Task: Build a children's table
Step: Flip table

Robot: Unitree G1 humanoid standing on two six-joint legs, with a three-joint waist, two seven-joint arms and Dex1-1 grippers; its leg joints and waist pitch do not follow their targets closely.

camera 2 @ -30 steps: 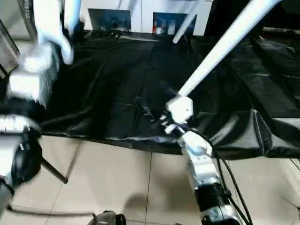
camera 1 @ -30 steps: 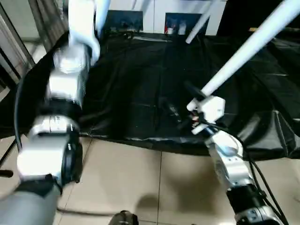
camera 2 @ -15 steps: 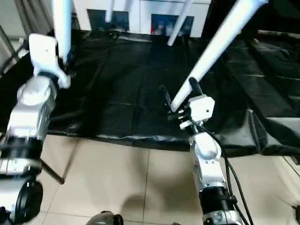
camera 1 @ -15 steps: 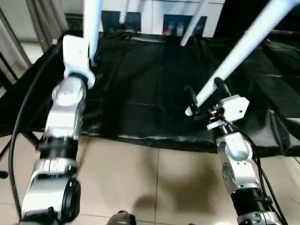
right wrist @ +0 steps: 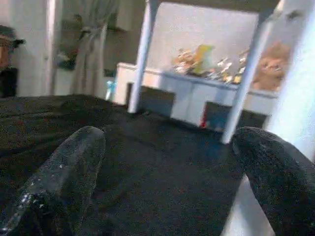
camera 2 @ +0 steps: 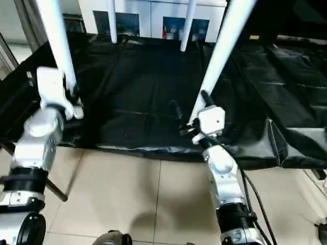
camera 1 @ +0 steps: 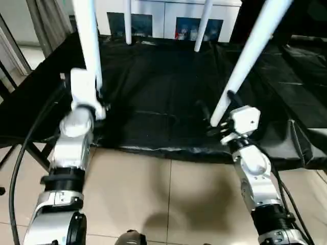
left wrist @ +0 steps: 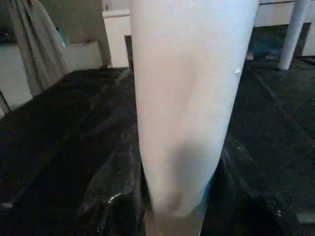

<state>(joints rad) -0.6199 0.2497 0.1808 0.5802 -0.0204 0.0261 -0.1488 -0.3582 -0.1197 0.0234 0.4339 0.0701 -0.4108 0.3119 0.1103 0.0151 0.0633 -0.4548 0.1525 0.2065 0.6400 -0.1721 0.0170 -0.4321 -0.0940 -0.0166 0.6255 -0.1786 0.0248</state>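
The children's table stands on its legs on the black sheet, its top out of the eye views. My left gripper (camera 1: 98, 96) is shut on the near left leg (camera 1: 88, 41), which shows up close in the left wrist view (left wrist: 189, 98). My right gripper (camera 1: 217, 104) is open at the foot of the near right leg (camera 1: 245, 56), one black finger beside it. In the right wrist view the fingers (right wrist: 64, 182) stand wide apart, with that leg (right wrist: 295, 98) beside one. Two far legs (camera 1: 203, 25) stand at the back.
The black sheet (camera 1: 153, 81) covers a low platform whose front edge (camera 1: 173, 150) runs under both forearms. Beige tiled floor (camera 1: 153, 204) lies below. A white cabinet with glass doors (camera 1: 153, 18) stands behind, curtains (camera 1: 46, 20) at the far left.
The near legs stand steeper than a second ago. My left arm has come down and closer, still on its leg. The right gripper stays open at the other leg's foot. The view has shifted too.
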